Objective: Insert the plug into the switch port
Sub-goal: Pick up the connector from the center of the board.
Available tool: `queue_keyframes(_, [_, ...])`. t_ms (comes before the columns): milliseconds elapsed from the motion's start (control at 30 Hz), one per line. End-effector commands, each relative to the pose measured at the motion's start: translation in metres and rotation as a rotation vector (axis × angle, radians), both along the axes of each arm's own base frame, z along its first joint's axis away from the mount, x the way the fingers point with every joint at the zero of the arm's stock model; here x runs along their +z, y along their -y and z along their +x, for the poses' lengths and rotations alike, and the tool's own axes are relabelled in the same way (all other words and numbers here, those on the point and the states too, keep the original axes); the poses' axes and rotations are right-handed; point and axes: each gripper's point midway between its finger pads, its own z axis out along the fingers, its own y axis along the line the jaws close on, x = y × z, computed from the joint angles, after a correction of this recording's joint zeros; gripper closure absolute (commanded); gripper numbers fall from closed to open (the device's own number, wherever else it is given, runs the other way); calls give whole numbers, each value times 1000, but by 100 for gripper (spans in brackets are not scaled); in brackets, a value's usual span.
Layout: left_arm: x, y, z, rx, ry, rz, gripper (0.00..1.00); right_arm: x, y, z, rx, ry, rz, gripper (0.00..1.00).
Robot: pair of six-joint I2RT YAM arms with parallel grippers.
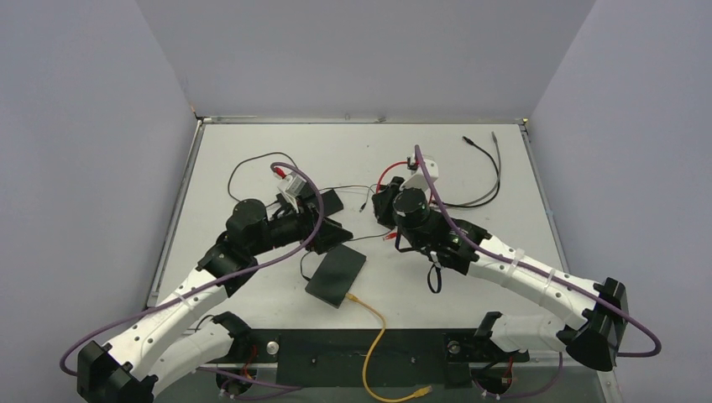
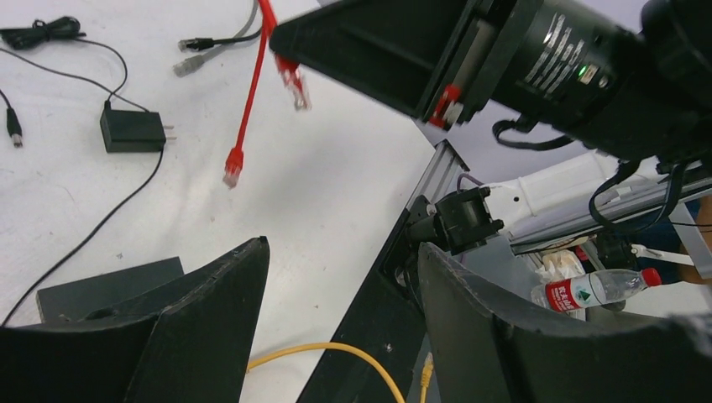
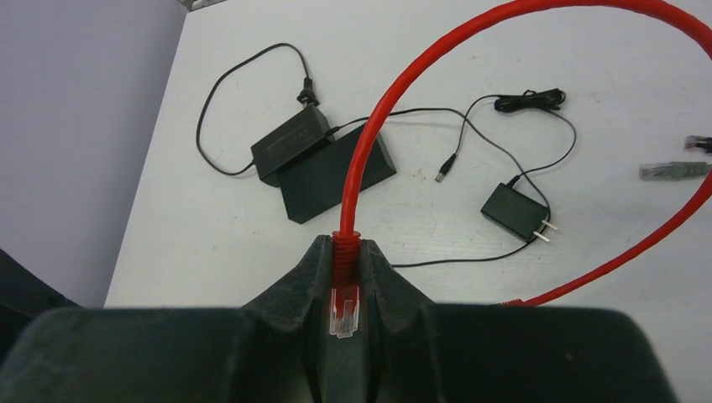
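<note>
The right gripper [image 3: 346,269] is pinched narrowly on the plug [image 3: 344,312], a clear plastic tip with a ribbed red boot, wedged between the two matte black wedge-shaped fingers. From it a smooth, round red cable [image 3: 395,92] arches up and away in a wide loop. The plug hangs above the white table [image 1: 353,143], beyond the far edge of the switch [image 1: 336,275] and not touching it. The switch is a flat black rectangular box lying between the two arms, with a thin yellow cable [image 1: 375,327] running from its near edge. The left gripper [image 2: 342,248] stands wide with nothing between its fingers, by the switch's far edge. A small black boxy adapter [image 3: 514,210] with two metal prongs lies farther back.
</note>
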Motion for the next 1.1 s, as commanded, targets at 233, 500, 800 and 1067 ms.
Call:
queue_keyframes(233, [39, -6, 5, 53, 217, -86, 37, 37, -43, -26, 34, 41, 175, 100])
queue_keyframes(500, [31, -12, 11, 108, 251, -64, 37, 58, -62, -32, 50, 63, 221, 100])
queue_keyframes(800, [28, -19, 18, 169, 266, -58, 37, 61, -78, -37, 70, 62, 217, 100])
queue_keyframes(1067, [35, -18, 20, 171, 285, -73, 39, 64, -90, -39, 84, 63, 222, 100])
